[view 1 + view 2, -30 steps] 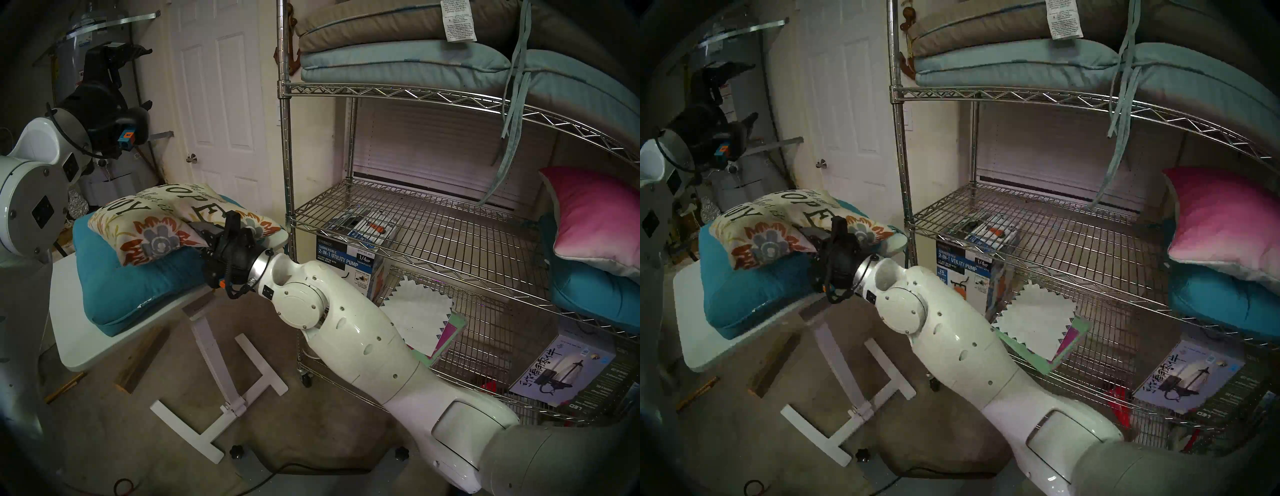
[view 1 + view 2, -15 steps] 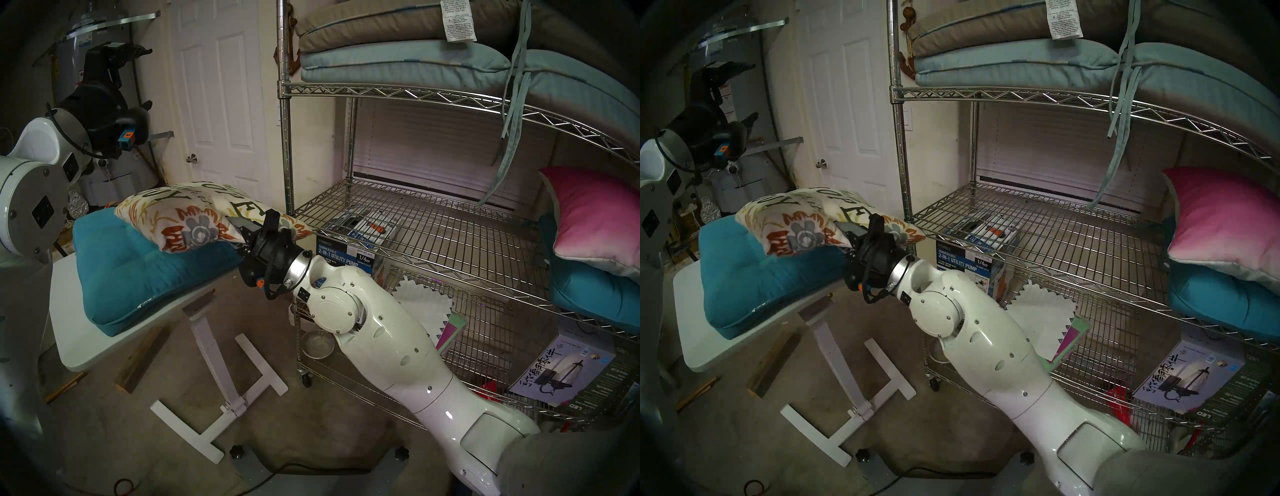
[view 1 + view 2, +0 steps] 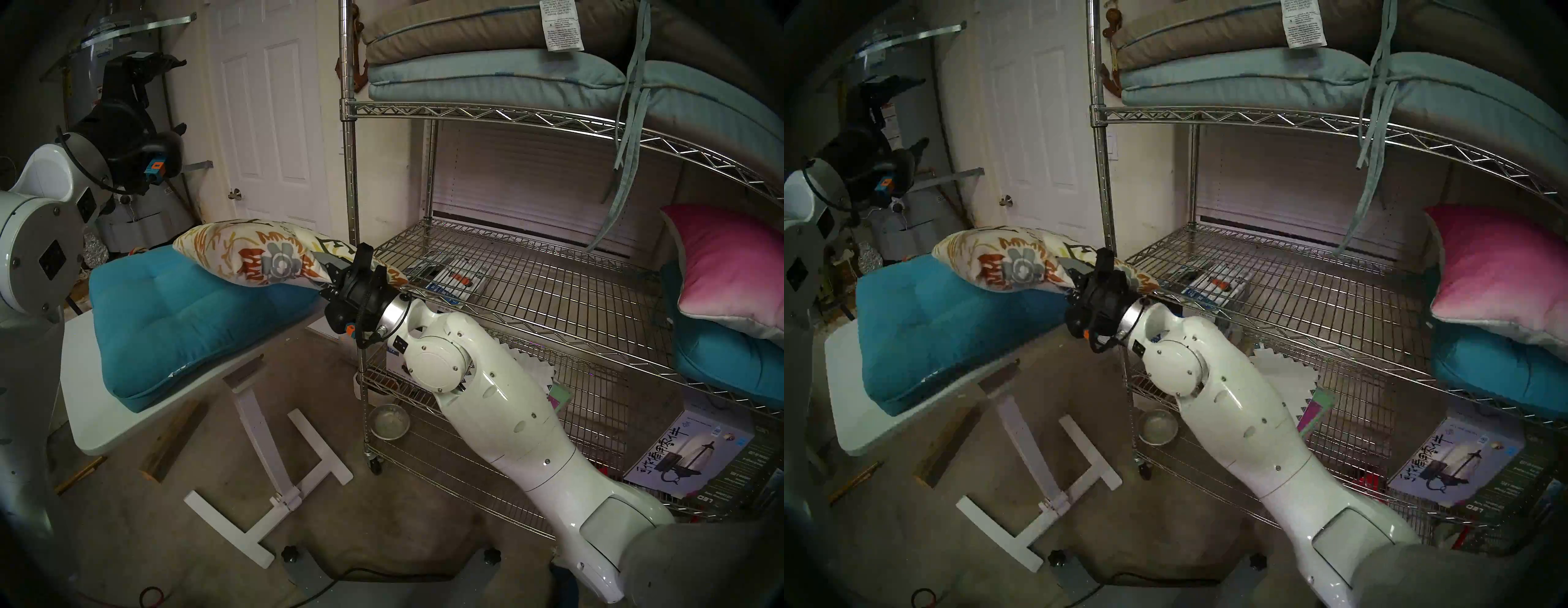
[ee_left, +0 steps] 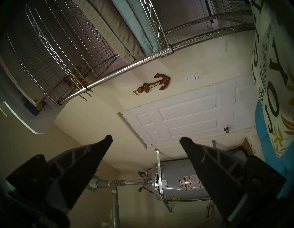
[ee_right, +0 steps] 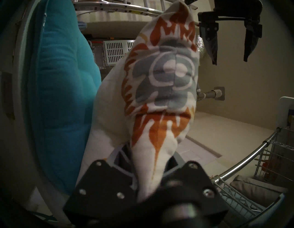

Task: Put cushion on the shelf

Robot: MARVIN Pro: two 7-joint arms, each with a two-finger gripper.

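Note:
The floral cream cushion (image 3: 254, 254) (image 3: 1009, 263) hangs tilted, pinched at its near edge by my right gripper (image 3: 329, 274) (image 5: 148, 162), which is shut on it. Its left part is over the teal seat cushion (image 3: 169, 322). Its right corner reaches the front left corner of the shelf (image 3: 530, 288) at the middle wire tier. The lettered face of the cushion (image 4: 273, 79) shows in the left wrist view. My left gripper (image 3: 178, 95) (image 4: 146, 138) is raised at the far left, open and empty, well apart from the cushion.
The teal seat cushion lies on a small white table (image 3: 110, 420). A pink pillow (image 3: 729, 263) on a teal cushion fills the middle tier's right end. Flat cushions (image 3: 488, 63) are stacked on the tier above. A metal bowl (image 3: 388, 420) sits low down by the shelf's front left pole.
My right gripper has carried the cushion right, from the teal seat cushion to the shelf's front left corner. The left arm has not moved.

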